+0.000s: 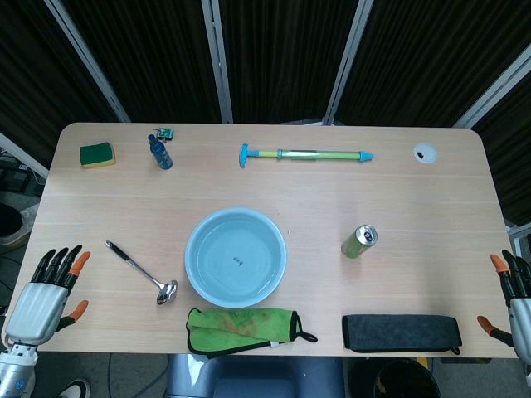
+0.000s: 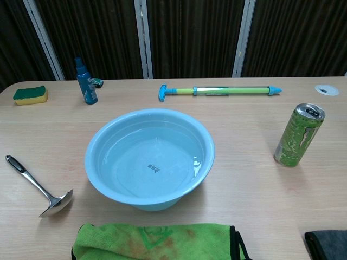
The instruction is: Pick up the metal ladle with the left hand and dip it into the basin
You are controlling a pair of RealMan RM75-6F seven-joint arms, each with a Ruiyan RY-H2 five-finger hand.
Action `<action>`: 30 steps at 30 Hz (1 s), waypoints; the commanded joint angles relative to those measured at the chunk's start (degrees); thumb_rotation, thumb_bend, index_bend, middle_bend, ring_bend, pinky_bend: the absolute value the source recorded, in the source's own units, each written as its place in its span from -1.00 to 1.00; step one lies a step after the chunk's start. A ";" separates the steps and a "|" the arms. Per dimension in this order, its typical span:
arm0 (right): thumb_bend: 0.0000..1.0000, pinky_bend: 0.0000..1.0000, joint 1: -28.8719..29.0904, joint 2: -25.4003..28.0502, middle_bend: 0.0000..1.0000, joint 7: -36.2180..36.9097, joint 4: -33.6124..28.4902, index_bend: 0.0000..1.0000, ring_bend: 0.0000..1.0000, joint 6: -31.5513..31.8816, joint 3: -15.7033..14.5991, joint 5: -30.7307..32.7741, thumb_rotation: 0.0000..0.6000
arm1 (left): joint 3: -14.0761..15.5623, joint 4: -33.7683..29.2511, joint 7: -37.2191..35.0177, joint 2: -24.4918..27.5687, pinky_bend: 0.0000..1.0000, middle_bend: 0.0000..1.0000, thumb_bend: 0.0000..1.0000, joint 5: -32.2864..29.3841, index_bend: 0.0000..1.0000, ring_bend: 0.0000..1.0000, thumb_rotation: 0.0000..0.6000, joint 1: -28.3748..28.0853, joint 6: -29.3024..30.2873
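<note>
The left robot hand [image 1: 46, 292] hovers above the near left edge of the worktop [image 1: 431, 207], fingers spread apart and holding nothing; the right robot hand [image 1: 514, 300] hovers above the near right edge, only partly in the head view, its fingers likewise apart and empty (neither hand shows in the chest view). Just right of the left robot hand lies the metal ladle [image 1: 143, 271], flat on the worktop, its handle pointing far-left and its bowl near-right, close beside the basin [image 1: 236, 255] but not touching it. The light blue basin stands at the middle of the worktop with clear water in it. Near of it lies a green cloth [image 1: 242, 329], and to that cloth's right a dark folded cloth [image 1: 401, 332]. A green can [image 1: 359, 241] stands right of the basin. Along the far side are a sponge [image 1: 97, 155], a blue bottle [image 1: 160, 152], a water squirter [image 1: 305, 155] and a small white disc [image 1: 425, 152].
</note>
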 commanded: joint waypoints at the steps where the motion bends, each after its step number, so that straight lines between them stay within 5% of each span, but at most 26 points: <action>1: -1.00 -1.00 0.04 0.02 -1.00 0.04 -0.02 -1.00 -1.00 -0.16 0.05 0.17 1.00 | -0.02 -0.02 0.07 -0.03 -1.00 -1.00 -0.45 -0.10 -1.00 -1.00 1.00 0.00 -0.08; 12: -1.00 -1.00 -0.16 0.39 -1.00 1.12 -0.27 -1.00 -1.00 0.42 0.13 -0.05 1.00 | 0.14 0.01 -0.18 -0.29 -1.00 -1.00 -0.45 -0.16 -0.99 -1.00 1.00 -0.47 -1.19; 18: -1.00 -1.00 0.03 0.57 -1.00 2.04 -0.13 -1.00 -1.00 -0.15 0.50 0.85 1.00 | 0.07 -0.06 2.55 0.42 -1.00 -1.00 -0.45 -0.62 -0.52 -1.00 1.00 -1.97 -4.14; 30: -1.00 -1.00 1.60 -0.63 -1.00 -1.00 -0.27 -1.00 -1.00 -3.43 1.91 4.45 1.00 | -2.33 5.83 0.66 -1.87 -1.00 -1.00 -0.42 -5.18 -0.25 -1.00 1.00 -8.20 -14.76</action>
